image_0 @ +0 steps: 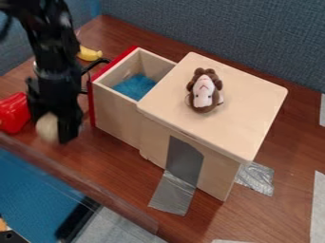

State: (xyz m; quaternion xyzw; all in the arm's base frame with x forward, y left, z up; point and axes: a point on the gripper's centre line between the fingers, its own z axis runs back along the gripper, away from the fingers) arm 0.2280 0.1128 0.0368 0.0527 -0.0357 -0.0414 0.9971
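Observation:
At the left, the black gripper [52, 124] hangs low over the table, shut on a pale beige, rounded object [46, 127] that looks blurred. Just left of it is a shiny red toy [13, 113]. To its right stands a wooden box [175, 137] with a drawer [114, 111] pulled out toward the arm. The drawer has a red front edge and a black handle, and a blue cloth [135, 86] lies inside. On the box's flat top rests a brown and pink plush toy [204, 90]. Behind the arm is a yellow banana-like toy [89, 53].
Grey tape [173, 193] runs from the box's front onto the brown table [117, 161], with more tape [256, 178] at its right side. A clear low barrier [82, 182] follows the table's front left edge. Blue-grey partition walls [222, 28] stand behind.

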